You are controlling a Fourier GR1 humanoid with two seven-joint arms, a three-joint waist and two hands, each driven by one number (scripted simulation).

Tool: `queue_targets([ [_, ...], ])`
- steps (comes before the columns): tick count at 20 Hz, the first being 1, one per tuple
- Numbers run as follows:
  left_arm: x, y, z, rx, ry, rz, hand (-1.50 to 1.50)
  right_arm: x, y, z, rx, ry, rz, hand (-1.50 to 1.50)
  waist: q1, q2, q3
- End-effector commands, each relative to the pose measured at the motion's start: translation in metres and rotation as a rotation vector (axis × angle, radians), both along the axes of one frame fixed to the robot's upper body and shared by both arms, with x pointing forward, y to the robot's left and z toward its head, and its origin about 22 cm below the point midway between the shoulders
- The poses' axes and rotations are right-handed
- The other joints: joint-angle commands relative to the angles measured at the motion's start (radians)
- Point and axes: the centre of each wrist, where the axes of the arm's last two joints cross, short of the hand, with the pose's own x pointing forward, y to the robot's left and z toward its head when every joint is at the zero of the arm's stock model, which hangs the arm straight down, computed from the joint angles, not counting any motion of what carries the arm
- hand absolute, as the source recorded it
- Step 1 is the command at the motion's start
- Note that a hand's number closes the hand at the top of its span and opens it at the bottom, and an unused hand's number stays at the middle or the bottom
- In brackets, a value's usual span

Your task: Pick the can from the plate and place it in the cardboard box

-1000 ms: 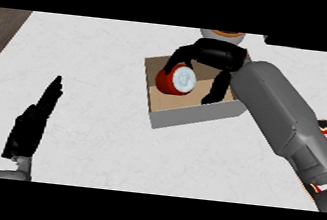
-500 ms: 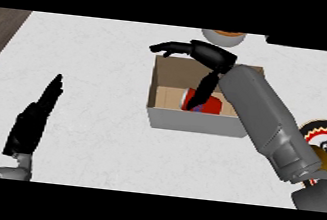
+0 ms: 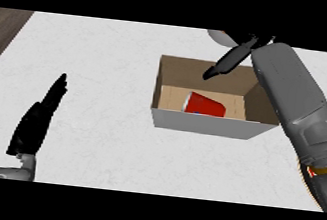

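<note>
Bench [image 3: 106, 50]: white, faintly mottled top, with dark wood floor [image 3: 1, 24] showing past its left edge. Directly on it stood one open cardboard box [image 3: 209, 125], right of centre. A grey rounded object [image 3: 220, 36] sat at the far edge, partly hidden.

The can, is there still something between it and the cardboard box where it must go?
Nothing visible. The red can already lies inside the cardboard box, on its floor. The right hand is above the box's far side with straight fingers, apart from the can. The left hand rests open at the left.
</note>
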Motion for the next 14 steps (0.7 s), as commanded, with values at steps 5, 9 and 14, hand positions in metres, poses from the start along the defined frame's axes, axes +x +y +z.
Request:
queue_targets([
  [5, 0.007, -0.013, 0.009, 0.001, -0.034, -0.047, 0.0, 0.007, -0.081, 0.035, 0.143, 0.064, -0.171, -1.5, 0.046, 0.025, 0.002],
  [9, 0.013, -0.007, 0.01, -0.006, -0.038, -0.055, 0.0, 0.0, -0.129, 0.052, 0.151, 0.054, -0.183, -1.5, 0.062, 0.046, 0.004],
  [14, 0.017, -0.018, 0.015, -0.002, -0.053, -0.091, 0.0, -0.003, -0.146, 0.069, 0.132, 0.033, -0.185, -1.5, 0.083, 0.056, 0.006],
])
